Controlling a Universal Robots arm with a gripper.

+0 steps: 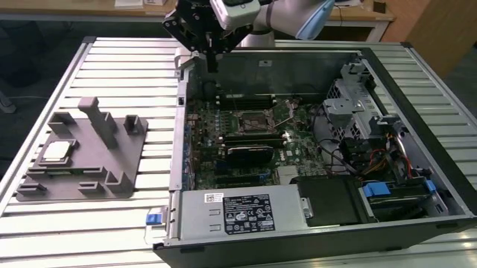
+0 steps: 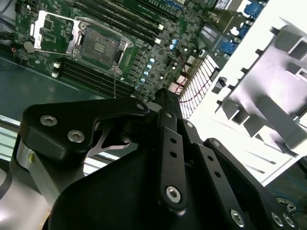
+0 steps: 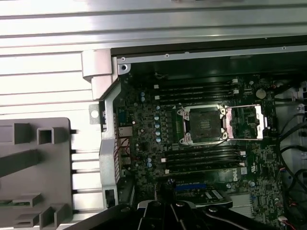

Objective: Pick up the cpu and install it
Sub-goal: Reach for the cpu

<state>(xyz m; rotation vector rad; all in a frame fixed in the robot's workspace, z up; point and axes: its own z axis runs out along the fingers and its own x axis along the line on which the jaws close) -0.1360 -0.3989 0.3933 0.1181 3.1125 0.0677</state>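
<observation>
The slatted metal table (image 1: 111, 61) is carrying an open computer case (image 1: 298, 245), and the gripper (image 1: 214, 66) is hanging above the case's far rim with its fingers pressed together into one thin tip and nothing between them. The grey fixture tray (image 1: 130, 159) is lying well off to the gripper's side, toward the exterior view's left. The motherboard (image 1: 223, 134) is lying below and just ahead of the gripper. Its socket (image 3: 201, 125) is sitting further in from the fingertips with the load plate swung open and the seat looking empty. The cpu (image 1: 58, 152) is resting in the tray, far from the gripper, so I judge the pickup as not yet begun. A grasp would call for the jaws to part and to line up squarely over the chip's edges.
</observation>
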